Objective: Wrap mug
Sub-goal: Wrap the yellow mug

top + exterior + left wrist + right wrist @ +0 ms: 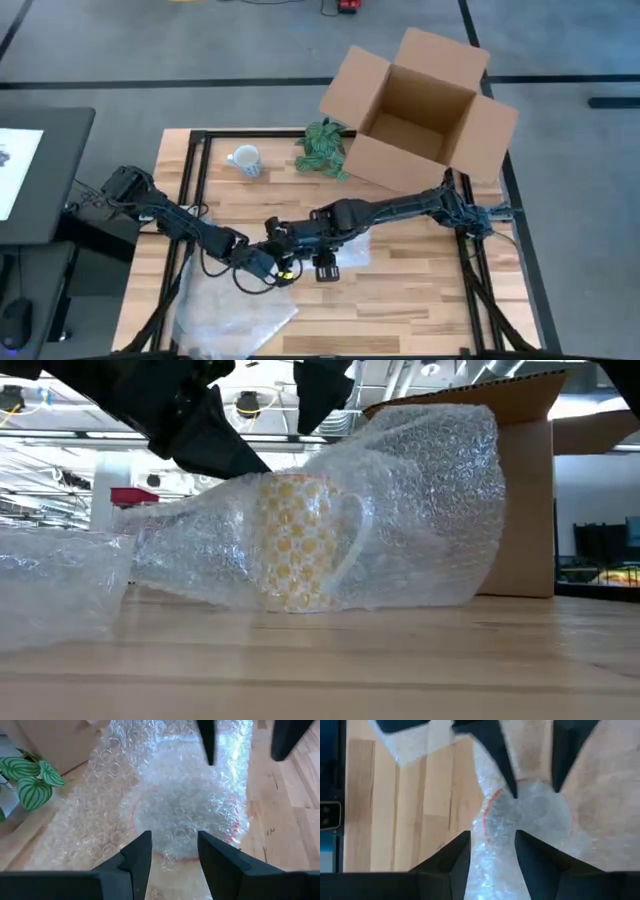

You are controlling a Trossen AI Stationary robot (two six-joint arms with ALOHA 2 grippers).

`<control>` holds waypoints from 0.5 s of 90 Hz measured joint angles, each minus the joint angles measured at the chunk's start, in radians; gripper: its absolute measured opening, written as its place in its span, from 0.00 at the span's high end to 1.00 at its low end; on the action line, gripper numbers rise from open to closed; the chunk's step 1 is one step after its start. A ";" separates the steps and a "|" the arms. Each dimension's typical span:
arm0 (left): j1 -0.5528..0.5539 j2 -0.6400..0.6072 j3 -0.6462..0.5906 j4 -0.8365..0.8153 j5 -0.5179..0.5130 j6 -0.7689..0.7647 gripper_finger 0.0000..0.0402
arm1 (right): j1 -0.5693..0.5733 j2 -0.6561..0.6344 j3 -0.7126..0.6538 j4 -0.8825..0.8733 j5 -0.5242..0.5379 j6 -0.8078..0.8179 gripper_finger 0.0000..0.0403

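Nearest us in the low view we see a loose bubble wrap sheet point(55, 585) lying on the wooden table point(400, 660) at the left; in the high view it spreads toward the table's front left corner point(235, 315). Just behind it stands the yellow patterned mug point(295, 540), upright on the table, handle to the right in the low view, draped under a second piece of bubble wrap point(420, 510). The mug's red rim shows through the wrap in the left wrist view point(187, 815).

We place the left gripper point(268, 262) and the right gripper point(290, 240) right over that mug, near the table's middle, facing each other. Left gripper point(174, 852): fingers apart, narrow gap, wrap bunched between and under them at the mug's rim; we cannot tell if they pinch it. Right gripper point(492, 852): fingers also apart, a fold of wrap running up between them over the rim; grip unclear too.

Farther back we see a second mug, white with spots point(244, 160), standing alone near the far left edge. Beside it a small green plant point(323, 148), touching an open cardboard box point(420, 115) at the far right corner.
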 joint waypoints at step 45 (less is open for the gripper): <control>-0.055 -0.045 0.015 -0.028 0.005 -0.005 0.66 | -0.077 -0.003 -0.298 0.245 0.059 0.040 0.99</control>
